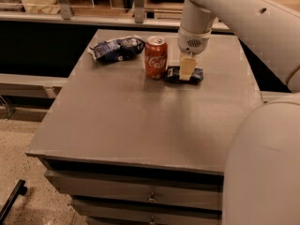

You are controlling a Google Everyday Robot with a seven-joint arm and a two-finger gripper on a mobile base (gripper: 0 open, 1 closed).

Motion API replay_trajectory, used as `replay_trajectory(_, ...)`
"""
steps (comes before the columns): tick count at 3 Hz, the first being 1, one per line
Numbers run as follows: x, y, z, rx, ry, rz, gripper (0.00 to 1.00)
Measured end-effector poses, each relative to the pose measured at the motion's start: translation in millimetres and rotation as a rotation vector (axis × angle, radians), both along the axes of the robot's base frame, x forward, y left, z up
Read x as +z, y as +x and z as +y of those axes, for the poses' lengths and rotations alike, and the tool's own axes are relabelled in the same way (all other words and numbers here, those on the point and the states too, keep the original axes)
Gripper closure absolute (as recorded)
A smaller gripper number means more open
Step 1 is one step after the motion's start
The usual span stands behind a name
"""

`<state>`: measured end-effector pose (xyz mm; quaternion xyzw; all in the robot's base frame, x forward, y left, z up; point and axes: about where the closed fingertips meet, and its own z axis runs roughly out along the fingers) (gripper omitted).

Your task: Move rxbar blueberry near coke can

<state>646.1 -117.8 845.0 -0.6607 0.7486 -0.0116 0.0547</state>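
gripper (187, 70) (pointing down) at rxbar blueberry (172, 74)

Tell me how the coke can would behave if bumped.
The coke can stands upright and narrow, so a high bump would probably tip it, then it might roll. On the smooth table a low push would likely slide it. The gripper is close beside it, at the rxbar blueberry.

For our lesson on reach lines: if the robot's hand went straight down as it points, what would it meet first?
The small flat dark navy bar wrapper, lying just beside the red aluminium soda can. The hand hangs directly over it and may already touch it; depth is unclear.
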Motion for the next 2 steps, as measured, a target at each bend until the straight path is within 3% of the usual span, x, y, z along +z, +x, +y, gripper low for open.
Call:
replay_trajectory(1, 2.6, -0.3, -0.7, -0.016, -0.006, 0.009, 0.13)
replay_trajectory(2, 5.5, -2.9, -2.5, -0.011, 0.027, 0.011, 0.0)
